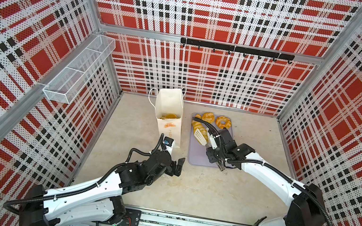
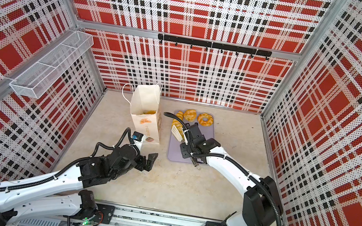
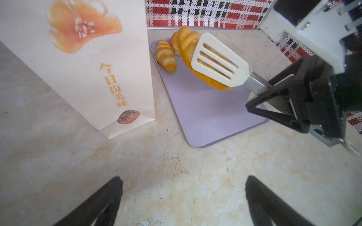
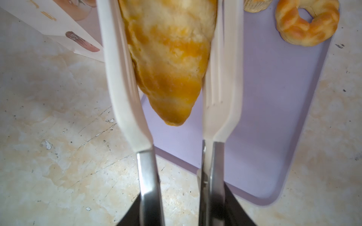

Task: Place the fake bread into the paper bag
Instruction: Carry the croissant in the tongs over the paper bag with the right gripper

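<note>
R gripper [image 3: 262,92] is partly closed on steel-handled tongs [image 3: 219,58]. Their white slotted blades pinch a long golden croissant [image 4: 170,64] over the lilac tray [image 3: 205,109], right of the paper bag [image 1: 171,107]. Ring doughnut [image 1: 223,122], swirl bun [image 1: 207,117] & striped roll [image 3: 165,56] lie at tray's far end. One pastry [image 1: 169,116] shows inside bag. L gripper [image 3: 183,180] is spread wide, empty, by bag's near corner.

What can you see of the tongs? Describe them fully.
The tongs have two cream, plastic-looking blades, one visibly slotted, on shiny steel arms. The right gripper squeezes the arms between its jaws. The blades pinch a golden pastry from both sides, over the lilac tray.
</note>
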